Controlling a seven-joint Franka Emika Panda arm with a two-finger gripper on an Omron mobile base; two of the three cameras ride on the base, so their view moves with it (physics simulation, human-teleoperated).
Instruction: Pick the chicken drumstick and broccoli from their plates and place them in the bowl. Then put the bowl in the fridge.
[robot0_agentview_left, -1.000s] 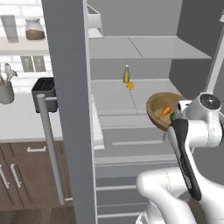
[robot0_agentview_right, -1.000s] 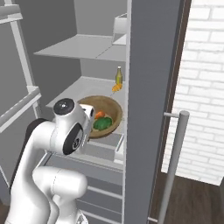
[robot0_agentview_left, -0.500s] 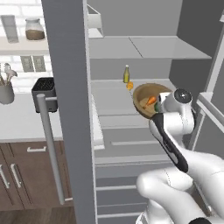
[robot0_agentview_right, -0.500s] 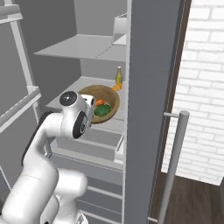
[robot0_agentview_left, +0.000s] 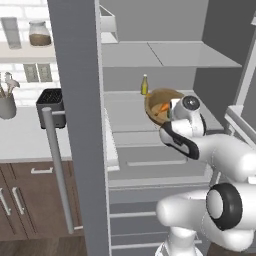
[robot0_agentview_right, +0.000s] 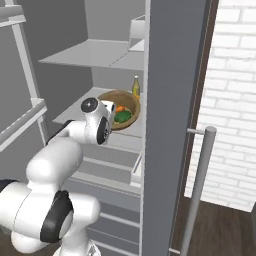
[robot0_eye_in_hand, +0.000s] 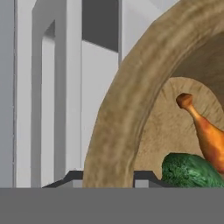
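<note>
The brown wooden bowl (robot0_agentview_left: 161, 98) sits low over the middle shelf of the open fridge (robot0_agentview_left: 75, 100), tilted a little. My gripper (robot0_eye_in_hand: 109, 179) is shut on its near rim, one fingertip (robot0_eye_in_hand: 72, 178) outside and one inside. The chicken drumstick (robot0_eye_in_hand: 205, 131) and the broccoli (robot0_eye_in_hand: 188, 170) lie in the bowl (robot0_eye_in_hand: 118, 113). From the right base view the bowl (robot0_agentview_right: 127, 100) holds the drumstick (robot0_agentview_right: 120, 108) and the broccoli (robot0_agentview_right: 123, 116) just in front of my hand. I cannot tell whether the bowl touches the shelf. The plates are out of view.
A small yellow-green bottle (robot0_agentview_left: 144, 85) stands at the back of the same shelf (robot0_agentview_left: 125, 117), just behind the bowl. An upper shelf (robot0_agentview_left: 165, 54) hangs above. The fridge door with its bar handle (robot0_agentview_left: 57, 170) stands open at left. Drawers (robot0_agentview_right: 107, 170) lie below.
My arm has carried the bowl from outside the shelf's front edge deeper into the fridge, toward the bottle. The drumstick and broccoli stay inside it.
</note>
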